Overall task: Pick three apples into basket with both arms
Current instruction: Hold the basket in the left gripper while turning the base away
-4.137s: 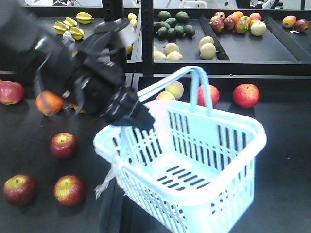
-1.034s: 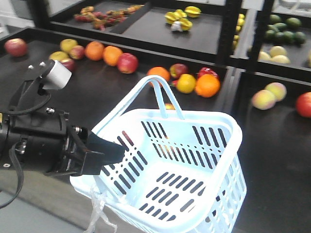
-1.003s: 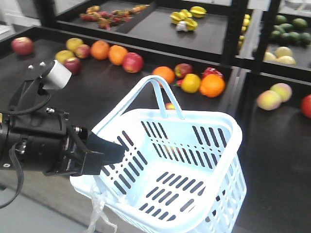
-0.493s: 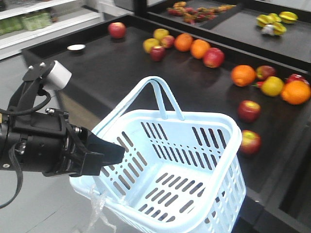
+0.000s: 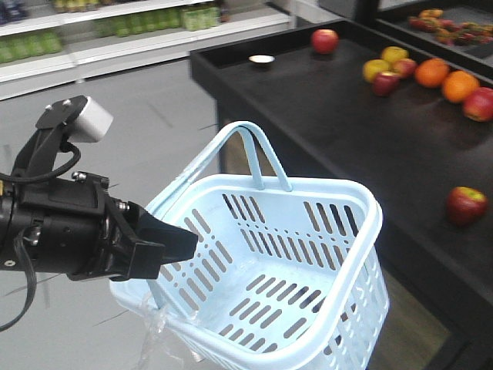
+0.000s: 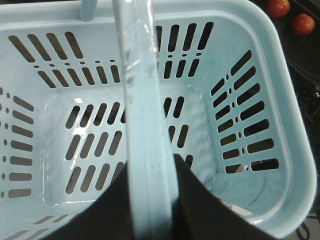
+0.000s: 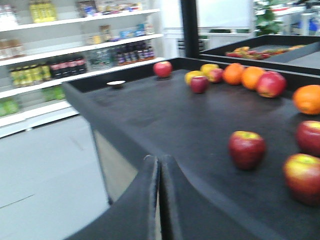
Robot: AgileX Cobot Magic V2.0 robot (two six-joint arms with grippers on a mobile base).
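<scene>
The pale blue basket (image 5: 362, 223) hangs in the air over the floor, empty, with one hoop handle (image 6: 145, 100) clamped between the jaws of my left gripper (image 5: 173, 245). In the left wrist view the handle fills the gap of the left gripper (image 6: 152, 167). Red apples lie on the black table: one (image 5: 467, 204) to the right of the basket and one (image 5: 324, 40) at the far corner. In the right wrist view my right gripper (image 7: 159, 161) is shut on nothing near the table's long edge, with apples (image 7: 246, 148) (image 7: 302, 177) ahead to its right.
The black table (image 5: 308, 116) has a raised rim and its long edge runs behind the basket. Oranges (image 7: 250, 77) and yellow fruit (image 7: 193, 76) lie farther back, well to the right of a small white dish (image 5: 262, 58). Grey floor (image 5: 139, 116) and store shelves (image 7: 75, 60) are to the left.
The whole view has swung left: the fruit table has slid to the right, and the floor and store shelves have come into view. My left gripper still holds the basket the same way.
</scene>
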